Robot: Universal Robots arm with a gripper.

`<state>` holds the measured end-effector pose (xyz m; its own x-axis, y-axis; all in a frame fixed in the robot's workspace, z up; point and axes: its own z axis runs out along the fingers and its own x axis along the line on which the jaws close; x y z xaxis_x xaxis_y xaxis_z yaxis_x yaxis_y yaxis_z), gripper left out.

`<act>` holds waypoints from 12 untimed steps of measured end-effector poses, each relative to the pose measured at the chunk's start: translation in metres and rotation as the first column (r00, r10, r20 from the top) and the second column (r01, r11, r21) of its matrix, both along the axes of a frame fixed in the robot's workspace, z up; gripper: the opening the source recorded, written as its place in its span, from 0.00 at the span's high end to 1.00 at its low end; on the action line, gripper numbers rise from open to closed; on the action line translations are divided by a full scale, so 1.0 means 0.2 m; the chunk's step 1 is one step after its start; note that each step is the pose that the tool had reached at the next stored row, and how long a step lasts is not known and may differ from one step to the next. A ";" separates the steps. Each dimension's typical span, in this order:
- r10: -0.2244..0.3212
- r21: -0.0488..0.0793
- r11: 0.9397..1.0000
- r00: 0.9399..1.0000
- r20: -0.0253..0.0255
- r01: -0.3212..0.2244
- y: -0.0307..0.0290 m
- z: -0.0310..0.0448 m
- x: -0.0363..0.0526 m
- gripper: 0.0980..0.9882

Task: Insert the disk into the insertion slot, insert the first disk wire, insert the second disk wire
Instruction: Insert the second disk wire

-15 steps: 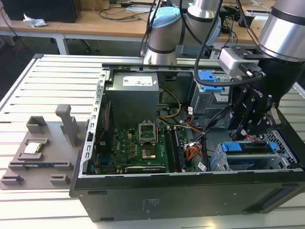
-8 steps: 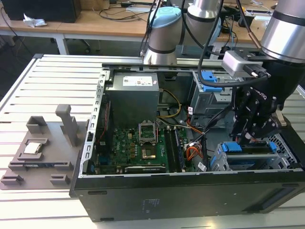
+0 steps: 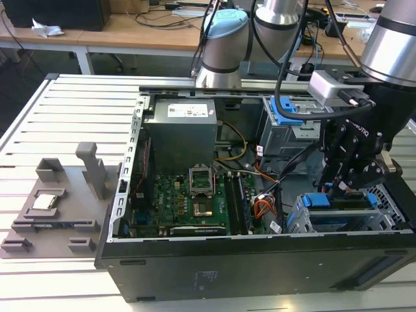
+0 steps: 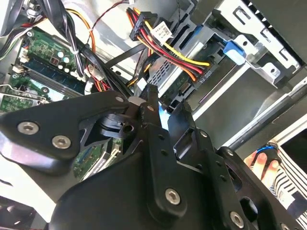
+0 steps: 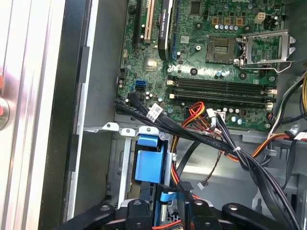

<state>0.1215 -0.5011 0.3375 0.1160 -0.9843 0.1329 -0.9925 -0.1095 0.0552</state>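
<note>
Disk, flat drive in bright blue plastic carrier frame (image 3: 320,200), sat in low grey perforated metal cage (image 3: 296,222). Risks: orange-black wire bundle (image 3: 263,207), at exterior view's left of cage, could snag carrier; tilt would jam it on cage walls. Black gripper (image 3: 342,188) above cage half open. Silver body hidden.
</note>
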 end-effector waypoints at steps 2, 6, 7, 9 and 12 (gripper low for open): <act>0.000 0.000 1.000 1.000 0.000 0.000 0.000 0.000 0.001 0.87; 0.000 0.000 1.000 1.000 0.000 0.000 0.000 0.000 0.002 0.88; 0.000 0.000 1.000 1.000 0.000 0.000 0.000 0.000 0.002 0.88; 0.000 0.000 1.000 1.000 0.000 0.000 0.000 0.000 0.002 0.88; 0.000 0.001 1.000 1.000 -0.001 0.000 0.000 0.004 0.028 0.88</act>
<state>0.1272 -0.5011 0.3383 0.1161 -0.9845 0.1316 -0.9924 -0.1095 0.0560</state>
